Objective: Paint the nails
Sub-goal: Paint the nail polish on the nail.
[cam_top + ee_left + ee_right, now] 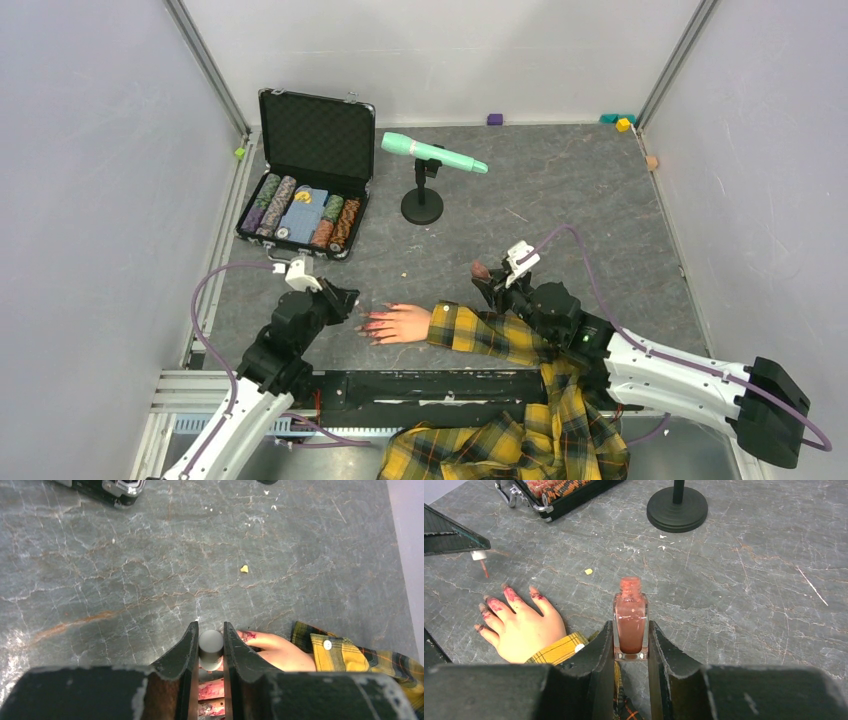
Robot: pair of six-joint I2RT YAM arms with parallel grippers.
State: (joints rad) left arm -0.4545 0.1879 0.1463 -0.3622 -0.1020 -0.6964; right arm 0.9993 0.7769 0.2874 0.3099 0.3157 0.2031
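Note:
A pale mannequin hand [405, 323] in a yellow plaid sleeve [490, 335] lies palm down at the near middle of the table. Its nails [508, 592] and fingertips are smeared red. My left gripper [210, 630] hovers just over the fingers and is shut on the grey-topped brush cap [210, 647]. The thin red brush [482, 566] hangs below it, just beyond the fingertips. My right gripper [630, 630] is shut on the open bottle of reddish polish [630, 620], held upright to the right of the hand, over the sleeve.
An open black case of poker chips [305, 205] sits at the back left. A mint microphone [432, 152] rests on a black stand [422, 208] behind the hand. Small coloured blocks [495, 119] lie along the back wall. Plaid shirt cloth [520, 445] drapes over the near edge.

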